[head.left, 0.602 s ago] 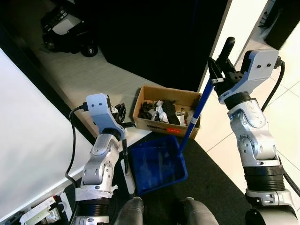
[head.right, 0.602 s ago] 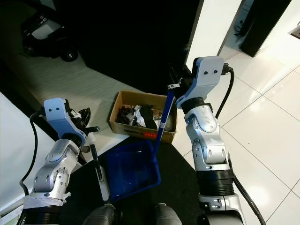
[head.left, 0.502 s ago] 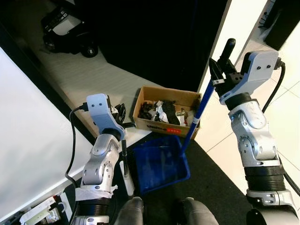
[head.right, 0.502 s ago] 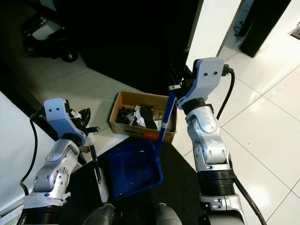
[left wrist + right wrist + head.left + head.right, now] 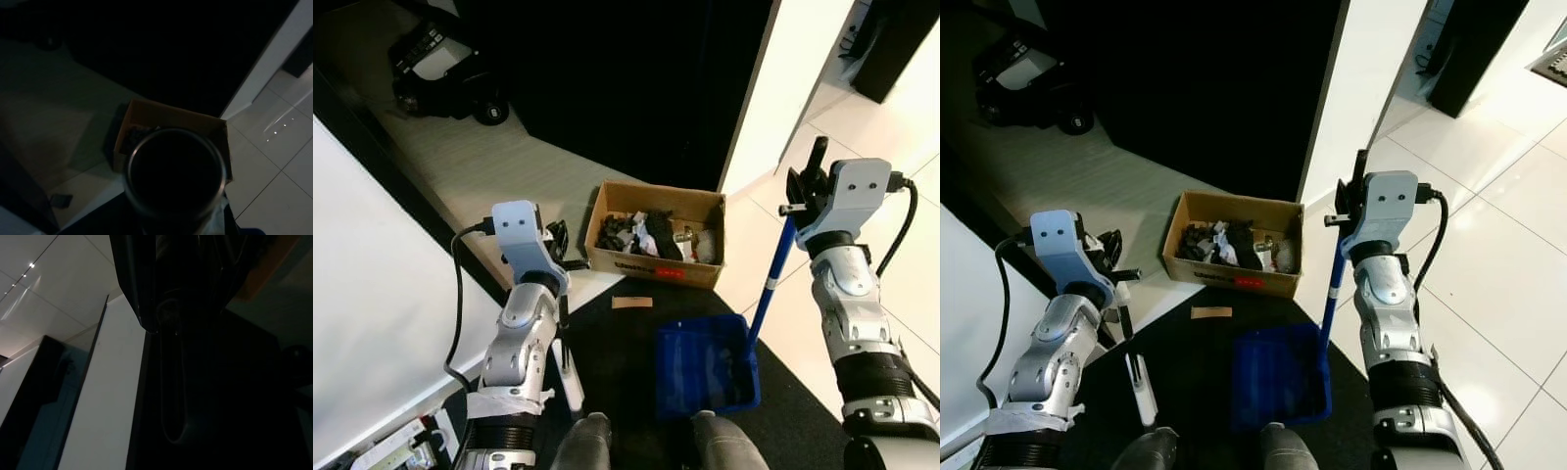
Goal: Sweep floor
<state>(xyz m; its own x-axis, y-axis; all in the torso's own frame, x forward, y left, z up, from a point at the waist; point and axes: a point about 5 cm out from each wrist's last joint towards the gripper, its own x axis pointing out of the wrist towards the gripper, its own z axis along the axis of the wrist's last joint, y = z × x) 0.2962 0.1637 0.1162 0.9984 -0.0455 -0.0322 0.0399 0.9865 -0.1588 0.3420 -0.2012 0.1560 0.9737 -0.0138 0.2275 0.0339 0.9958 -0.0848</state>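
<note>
A blue dustpan (image 5: 705,367) lies on the black mat (image 5: 617,338) just ahead of my feet. Its long blue handle (image 5: 771,284) rises to my right gripper (image 5: 800,196), which is shut on the handle's top. My left gripper (image 5: 558,257) is shut on a thin black brush handle (image 5: 562,323) that slants down to a white brush head (image 5: 574,388) on the mat. A small tan scrap (image 5: 632,303) sits on the mat between the brush and the dustpan. In the left wrist view the handle's round end (image 5: 176,171) fronts the box (image 5: 171,115).
An open cardboard box (image 5: 656,235) full of black and white rubbish stands on the pale floor beyond the mat. A white panel (image 5: 372,294) runs along my left. A dark wheeled device (image 5: 440,69) sits far left. Pale tiles (image 5: 901,274) spread to the right.
The dustpan has swung right and toward my feet, away from the box, carried by the right arm. A tan scrap now shows on the mat where it lay. The view has shifted slightly.
</note>
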